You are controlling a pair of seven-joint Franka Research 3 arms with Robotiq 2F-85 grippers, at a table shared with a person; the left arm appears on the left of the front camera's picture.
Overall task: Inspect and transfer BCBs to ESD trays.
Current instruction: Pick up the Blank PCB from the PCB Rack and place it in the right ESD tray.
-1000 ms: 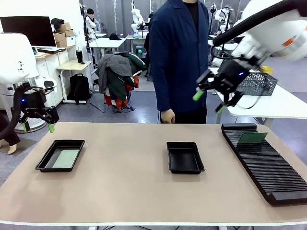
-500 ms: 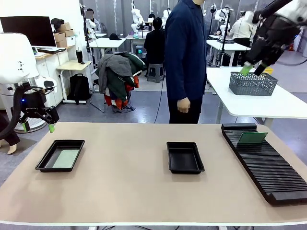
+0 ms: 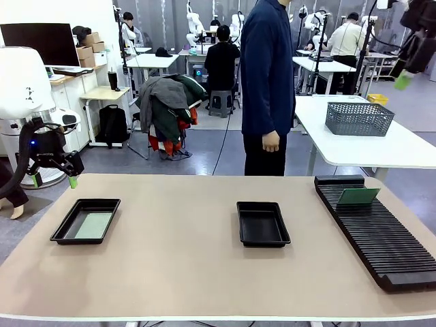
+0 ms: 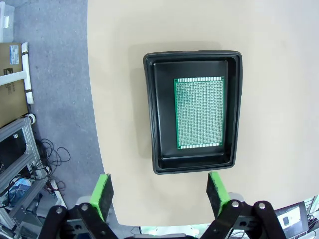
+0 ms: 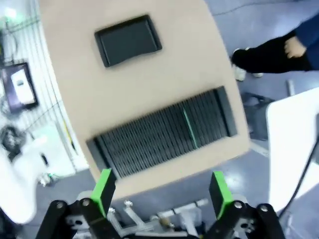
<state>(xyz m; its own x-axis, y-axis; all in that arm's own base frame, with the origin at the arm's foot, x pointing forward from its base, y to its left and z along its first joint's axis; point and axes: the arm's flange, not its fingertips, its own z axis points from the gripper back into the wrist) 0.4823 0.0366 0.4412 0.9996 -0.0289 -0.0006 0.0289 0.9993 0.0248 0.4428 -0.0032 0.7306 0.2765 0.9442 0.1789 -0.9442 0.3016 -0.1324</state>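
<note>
Left wrist view: left claw [image 4: 159, 180] released above tray [image 4: 148, 99] at counter [image 4: 284, 74] left edge, BCB [image 4: 199, 112] flat inside; right claw [image 5: 162, 179] released, high over right-edge rack [image 5: 139, 144]. Next, I reckon: descend, pinch upright BCB [image 5: 190, 128] there.

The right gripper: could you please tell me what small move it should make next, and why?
Probably lower the right gripper toward the BCB standing in the slotted rack: its jaws are open and empty, high off the table, and the middle ESD tray lies empty.
</note>
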